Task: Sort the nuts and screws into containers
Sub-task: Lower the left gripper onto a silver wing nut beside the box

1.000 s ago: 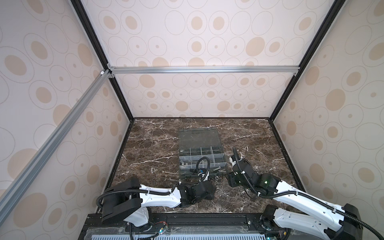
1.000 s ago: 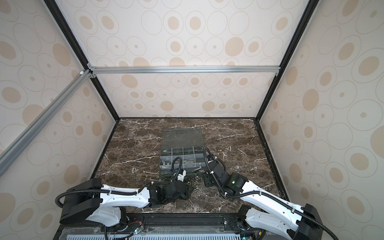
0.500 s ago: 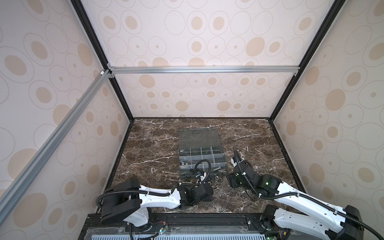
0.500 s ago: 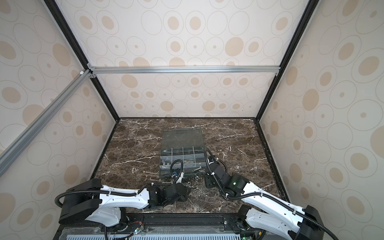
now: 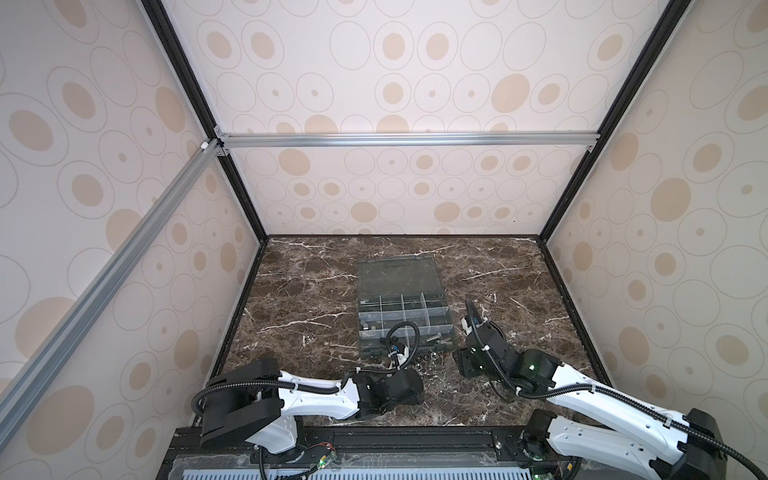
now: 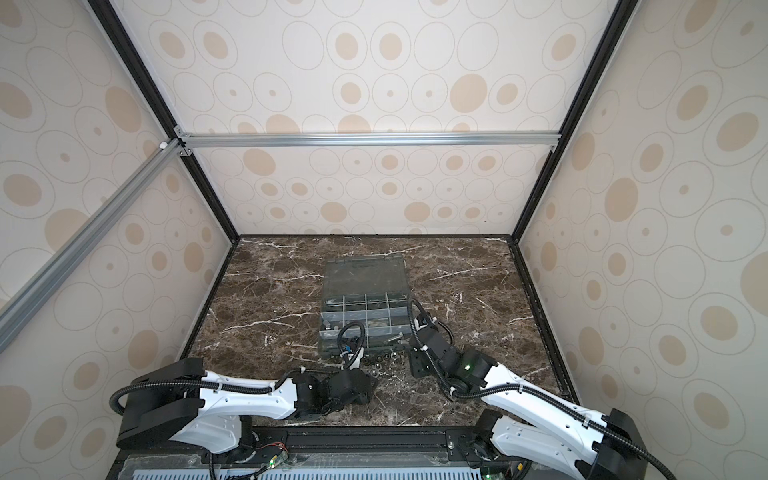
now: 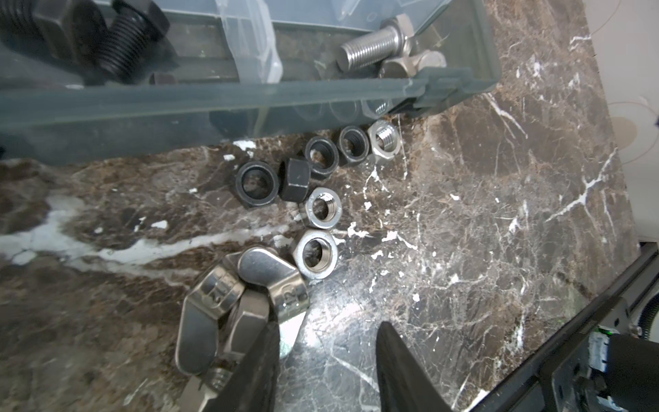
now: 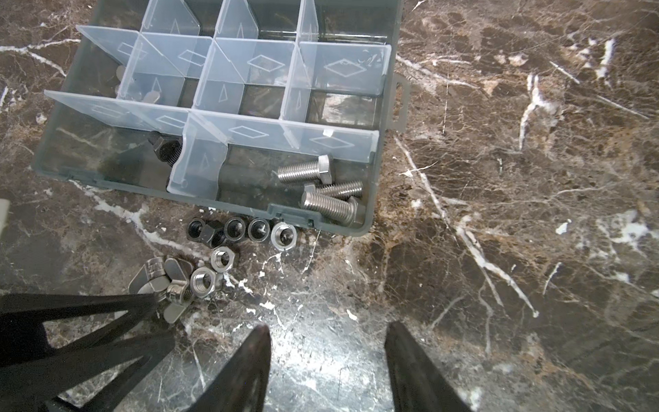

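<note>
The containers are compartments of a grey organizer box (image 5: 402,316) (image 8: 380,149) with its clear lid open. Silver screws (image 8: 305,171) (image 7: 373,47) lie in its near corner compartment, black screws (image 7: 120,38) in the one beside it. Several black and silver hex nuts (image 7: 315,252) (image 8: 242,229) (image 5: 428,356) lie on the marble in front of the box, next to a small pile of silvery wing-shaped nuts (image 7: 228,303) (image 8: 157,276). My left gripper (image 7: 326,333) (image 5: 409,380) is open, one finger against that pile and one wing poking into its gap. My right gripper (image 8: 328,328) (image 5: 466,362) hangs open over bare marble.
The box stands mid-floor on brown marble (image 5: 316,299), enclosed by patterned walls. A black frame rail (image 5: 374,434) runs along the front edge. The left gripper's fingers (image 8: 107,314) show in the right wrist view, close beside the right gripper.
The left gripper has drawn back a little toward the front edge. The nuts and the box have not moved.
</note>
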`<state>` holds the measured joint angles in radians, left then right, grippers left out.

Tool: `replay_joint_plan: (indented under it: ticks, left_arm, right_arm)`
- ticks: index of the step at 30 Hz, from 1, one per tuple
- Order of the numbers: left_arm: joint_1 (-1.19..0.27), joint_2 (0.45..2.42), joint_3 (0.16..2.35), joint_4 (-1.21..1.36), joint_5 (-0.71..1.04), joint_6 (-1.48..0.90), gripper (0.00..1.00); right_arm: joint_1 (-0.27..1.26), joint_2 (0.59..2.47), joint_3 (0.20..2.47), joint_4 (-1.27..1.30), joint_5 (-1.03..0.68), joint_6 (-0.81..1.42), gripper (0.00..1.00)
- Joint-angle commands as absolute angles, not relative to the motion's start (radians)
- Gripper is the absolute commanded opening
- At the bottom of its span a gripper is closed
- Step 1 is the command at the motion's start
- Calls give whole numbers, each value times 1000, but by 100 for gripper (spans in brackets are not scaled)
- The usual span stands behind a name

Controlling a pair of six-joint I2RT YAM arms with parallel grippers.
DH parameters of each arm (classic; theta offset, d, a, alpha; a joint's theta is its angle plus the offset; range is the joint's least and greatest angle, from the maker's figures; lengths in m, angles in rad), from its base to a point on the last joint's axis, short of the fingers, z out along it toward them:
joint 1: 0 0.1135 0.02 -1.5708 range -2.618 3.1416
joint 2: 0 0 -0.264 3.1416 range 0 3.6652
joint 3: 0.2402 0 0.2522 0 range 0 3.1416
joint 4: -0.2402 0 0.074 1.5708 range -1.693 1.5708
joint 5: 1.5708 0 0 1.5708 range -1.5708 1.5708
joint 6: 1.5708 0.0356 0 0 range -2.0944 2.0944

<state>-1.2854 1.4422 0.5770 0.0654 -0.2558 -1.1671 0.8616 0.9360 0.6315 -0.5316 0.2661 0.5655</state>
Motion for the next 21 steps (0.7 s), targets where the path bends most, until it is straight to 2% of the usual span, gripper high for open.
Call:
replay_joint_plan:
  ticks: [1,21]
  left_arm:
    - [-1295,1456,607,47,-279,-1166,45]
    - [-1295,1491,639,2,-307,-1159,45]
  right_arm:
    - [853,941,633,-536,276,585,56]
    - [853,953,630,-528,278,589,56]
